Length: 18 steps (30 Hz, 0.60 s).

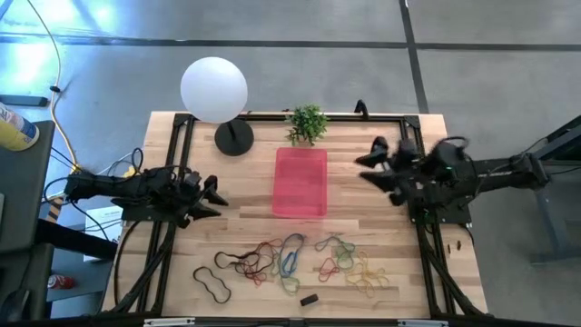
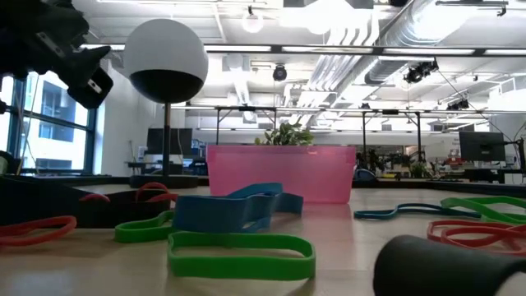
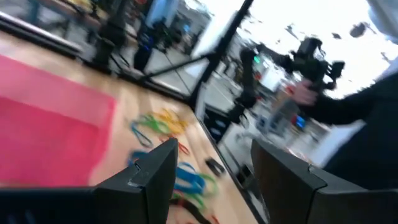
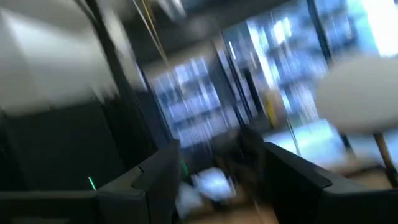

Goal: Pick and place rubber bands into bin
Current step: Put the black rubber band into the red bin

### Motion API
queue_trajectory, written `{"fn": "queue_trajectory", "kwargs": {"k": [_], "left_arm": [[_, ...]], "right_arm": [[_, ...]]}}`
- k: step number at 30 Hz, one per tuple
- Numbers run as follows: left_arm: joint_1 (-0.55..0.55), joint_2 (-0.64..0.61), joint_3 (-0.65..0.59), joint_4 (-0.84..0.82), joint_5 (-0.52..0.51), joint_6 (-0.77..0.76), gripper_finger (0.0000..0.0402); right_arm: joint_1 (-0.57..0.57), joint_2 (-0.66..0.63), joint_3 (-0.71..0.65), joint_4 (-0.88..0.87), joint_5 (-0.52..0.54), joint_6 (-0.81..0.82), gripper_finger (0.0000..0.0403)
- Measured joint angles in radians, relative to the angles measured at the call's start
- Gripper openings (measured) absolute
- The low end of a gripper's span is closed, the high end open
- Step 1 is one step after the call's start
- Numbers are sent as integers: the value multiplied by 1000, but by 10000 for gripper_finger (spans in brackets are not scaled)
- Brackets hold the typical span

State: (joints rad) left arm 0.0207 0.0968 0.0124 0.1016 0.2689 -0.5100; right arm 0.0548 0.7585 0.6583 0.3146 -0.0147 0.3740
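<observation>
Starting at the table's left side, we are finding the left gripper [image 1: 214,195] hovering above the wood, pointing toward the centre, its jaws standing apart with nothing between them, as its wrist view confirms. Just behind it a white globe lamp [image 1: 214,88] is standing on a dark round base.

Moving to the middle, we are seeing the bin [image 1: 300,183], a translucent pink tray, sitting on the table [image 1: 363,218] with a small potted plant [image 1: 307,123] just beyond its far end. From above we are not seeing any band inside it.

Nearer the front edge, the rubber bands [image 1: 290,263] are lying scattered in a loose row, black and red ones to the left, blue and green in the middle, yellow and orange to the right, several overlapping. A small black block [image 1: 309,299] is lying just in front of them.

At the right, the right gripper [image 1: 373,166] is hanging beside the bin's far right corner, fingers spread and empty.

Risks as we are judging them: the tangled loops may come up in a clump and drop short of the bin; thin bands lying flat may slip the fingers; a low approach may nudge the light bin or plant; the black block may get taken for a black band.
</observation>
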Motion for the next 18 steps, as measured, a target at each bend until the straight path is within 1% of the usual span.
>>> {"fn": "queue_trajectory", "kwargs": {"k": [2,4,9,11,14,18], "left_arm": [[-47,41,16,-16,-8,3,193],[-100,101,46,-49,-32,12,193],[-225,300,152,-90,-104,63,193],[-264,386,207,-120,-137,94,193],[-323,524,299,-212,-187,137,193],[-394,706,412,-365,-252,164,193]], "right_arm": [[8,47,84,-184,26,-2,204],[15,91,156,-318,33,-15,204],[21,171,285,-470,33,-77,204],[20,183,322,-527,42,-93,204],[21,189,357,-663,89,-91,204],[32,177,369,-874,138,-35,204]]}}
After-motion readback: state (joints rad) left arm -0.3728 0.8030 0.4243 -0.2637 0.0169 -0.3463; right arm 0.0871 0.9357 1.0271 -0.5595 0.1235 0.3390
